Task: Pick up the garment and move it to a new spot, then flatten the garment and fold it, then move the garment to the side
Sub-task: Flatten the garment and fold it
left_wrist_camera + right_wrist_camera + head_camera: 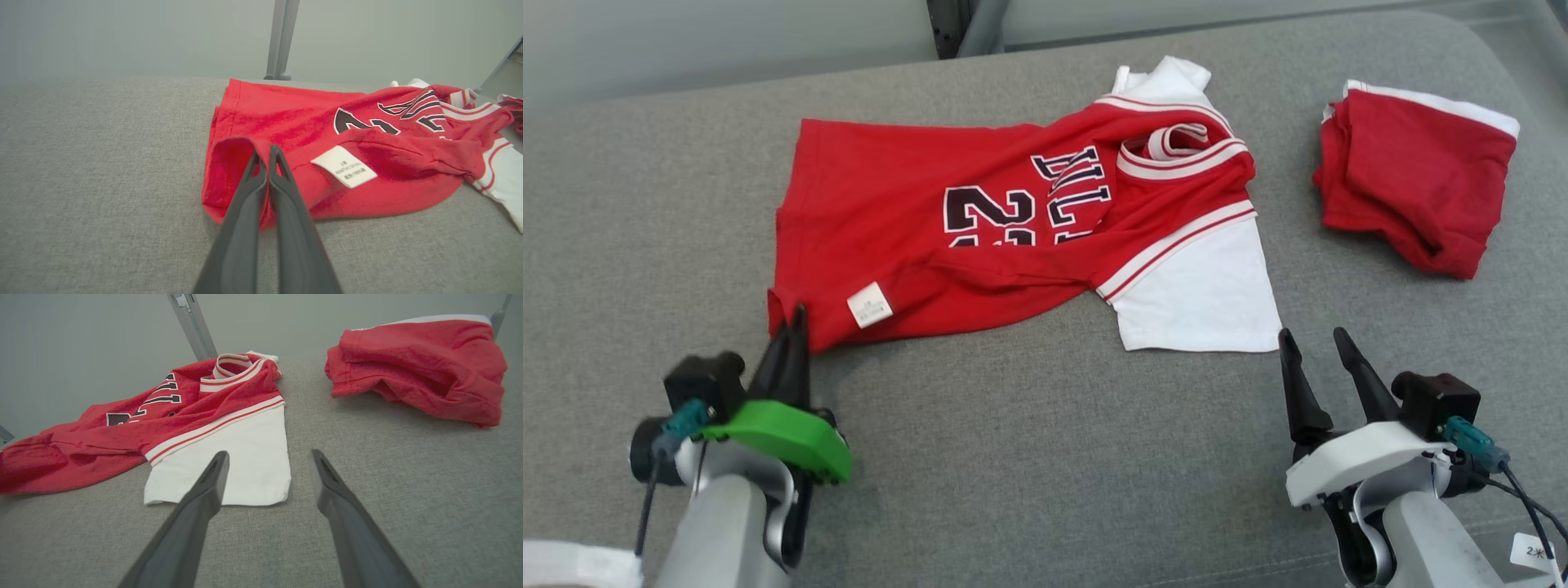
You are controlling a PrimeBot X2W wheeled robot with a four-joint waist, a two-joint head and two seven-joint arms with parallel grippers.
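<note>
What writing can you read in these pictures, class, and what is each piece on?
"2", then a digit partly folded under: red jersey.
"ULL", other letters hidden in folds: same jersey.
Too small to read: print on the white care label.
"2", then an unclear mark: paper tag at the head view's lower right corner.

bench [1029,457]: grey woven fabric, rounded far corner
wall [122,36]: plain, pale grey
post [282,38]: grey metal, behind the bench
</note>
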